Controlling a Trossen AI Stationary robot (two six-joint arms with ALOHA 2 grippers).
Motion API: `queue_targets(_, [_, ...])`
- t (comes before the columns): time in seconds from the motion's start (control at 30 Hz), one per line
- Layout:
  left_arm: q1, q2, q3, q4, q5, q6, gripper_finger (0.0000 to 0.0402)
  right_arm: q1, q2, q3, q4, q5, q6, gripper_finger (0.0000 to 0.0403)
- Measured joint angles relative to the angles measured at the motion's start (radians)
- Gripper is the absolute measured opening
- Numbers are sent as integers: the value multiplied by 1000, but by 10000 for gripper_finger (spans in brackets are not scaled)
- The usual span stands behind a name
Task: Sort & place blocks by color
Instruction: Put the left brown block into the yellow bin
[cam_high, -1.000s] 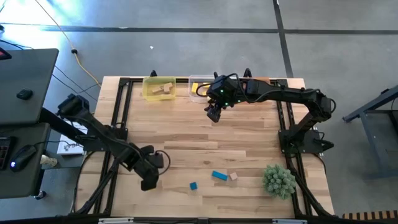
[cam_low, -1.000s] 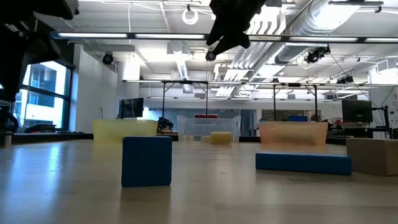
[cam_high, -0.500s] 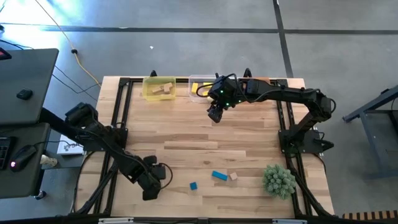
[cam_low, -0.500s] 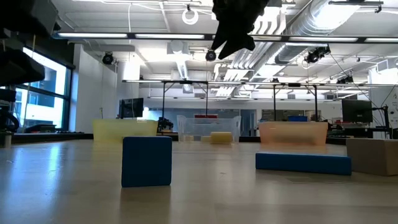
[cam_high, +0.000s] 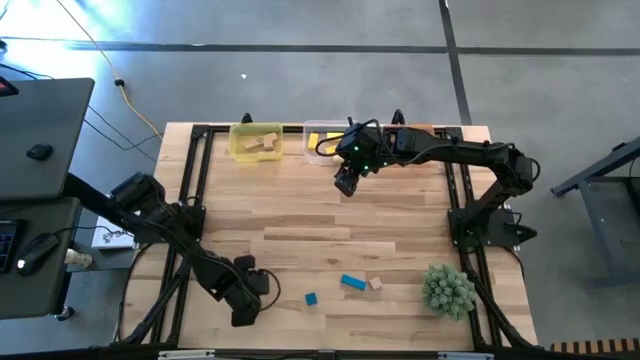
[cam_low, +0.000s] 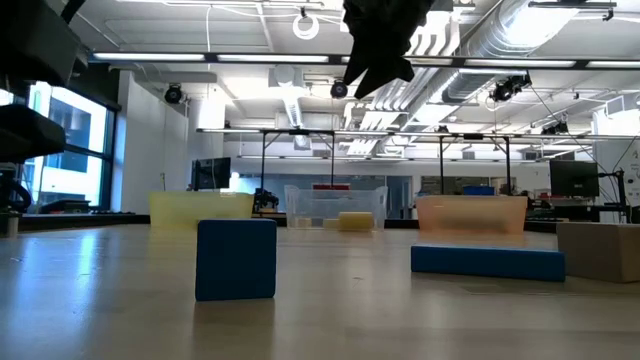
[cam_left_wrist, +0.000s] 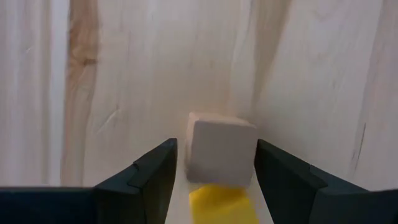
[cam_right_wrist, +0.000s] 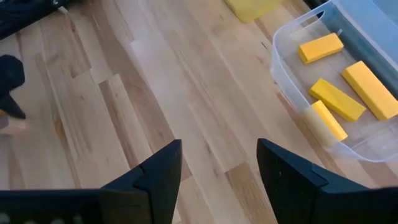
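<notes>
In the left wrist view a pale tan cube (cam_left_wrist: 221, 149) sits on the table with a yellow block (cam_left_wrist: 221, 200) right beside it. My left gripper (cam_high: 243, 306) is low over the near left of the table, pointing down and open, with one finger on each side of the cube. A blue cube (cam_high: 311, 298), a blue bar (cam_high: 352, 282) and another tan cube (cam_high: 375, 284) lie near the front edge. My right gripper (cam_high: 345, 184) hangs open and empty above the far middle, beside the clear tub (cam_right_wrist: 292, 62) of yellow blocks (cam_right_wrist: 336, 99). My left gripper comes from above, and its fingers (cam_left_wrist: 152, 171) stand close on either side of the tan cube's side faces (cam_left_wrist: 193, 152). I cannot tell whether they touch it. The cube rests on the table.
A yellow tub (cam_high: 256, 141) with tan blocks and the clear tub (cam_high: 320, 141) stand along the far edge; an orange tub (cam_low: 470, 212) shows in the low view. A green spiky ball (cam_high: 447, 290) sits at the near right. Bare wood lies in the middle.
My left gripper has sunk toward the table and gone a little toward the near edge, still open. The blocks have not moved.
</notes>
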Motion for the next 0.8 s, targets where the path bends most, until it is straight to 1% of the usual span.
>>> queue_targets(0.13, [0,21,0,-1,-10,0,198,0,0,0,-1,0,1,194])
queue_targets(0.23, [0,22,0,0,-29,3,186,0,0,0,-3,0,2,194])
queue_targets(0.33, [2,20,0,4,-51,26,160,0,0,-1,-5,0,2,194])
queue_targets(0.5, [17,17,1,6,-59,75,107,0,0,-1,-8,-2,1,194])
queue_targets(0.67, [57,10,1,1,-55,133,105,0,0,-1,-8,-4,-4,194])
queue_targets(0.8, [109,-23,1,-23,-51,197,105,0,0,-1,-8,-3,-30,194])
